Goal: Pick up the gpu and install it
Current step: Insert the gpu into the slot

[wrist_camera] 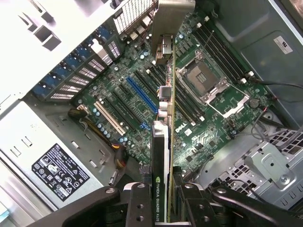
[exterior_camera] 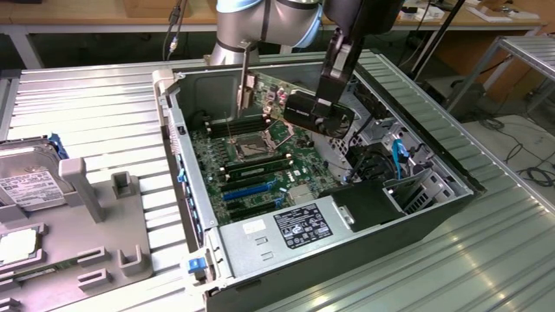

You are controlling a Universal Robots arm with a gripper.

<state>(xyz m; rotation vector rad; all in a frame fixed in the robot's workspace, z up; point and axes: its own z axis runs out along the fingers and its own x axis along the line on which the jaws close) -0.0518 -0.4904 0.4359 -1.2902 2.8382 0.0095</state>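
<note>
Your pincer (exterior_camera: 331, 96) (wrist_camera: 165, 204) is clamped on the gpu (exterior_camera: 314, 112) (wrist_camera: 161, 156), 1 finger (wrist_camera: 140, 201) on each face of the card.

- gpu: held on edge, up off the board inside the open computer case (exterior_camera: 173, 136), over the motherboard (exterior_camera: 260, 170) (wrist_camera: 222, 111). Not seated in any slot. Silver end bracket (wrist_camera: 171, 19) points toward the case's rear wall.
- Below the card: blue slot (wrist_camera: 142, 97), bare CPU socket (exterior_camera: 251, 149) (wrist_camera: 204, 81) just beside its line.
- Power supply (exterior_camera: 295, 224) (wrist_camera: 54, 163) sits at the case's near end.
- Hard drive (exterior_camera: 28, 185) lies on the table (exterior_camera: 95, 110), at the exterior view's left, well apart.
</note>
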